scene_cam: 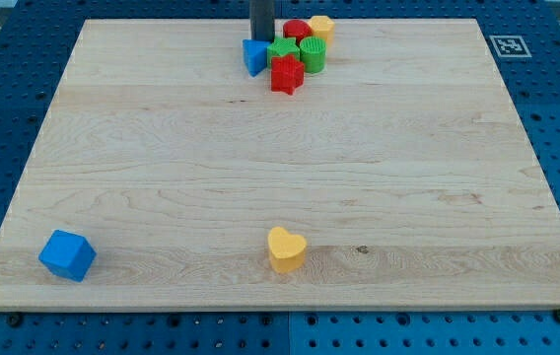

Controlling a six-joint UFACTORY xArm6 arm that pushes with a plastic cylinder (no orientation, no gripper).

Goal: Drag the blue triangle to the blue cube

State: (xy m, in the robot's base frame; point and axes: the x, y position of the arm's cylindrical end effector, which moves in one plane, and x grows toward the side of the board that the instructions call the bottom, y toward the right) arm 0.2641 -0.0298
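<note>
The blue triangle lies near the view's top centre, at the left edge of a cluster of blocks. My tip is the lower end of the dark rod, which comes down from the view's top edge. It stands right behind the blue triangle, touching or almost touching its top side. The blue cube sits far away at the view's bottom left corner of the wooden board.
Beside the blue triangle are a red star, a green star, a green cylinder, a red block and a yellow block. A yellow heart lies at the bottom centre.
</note>
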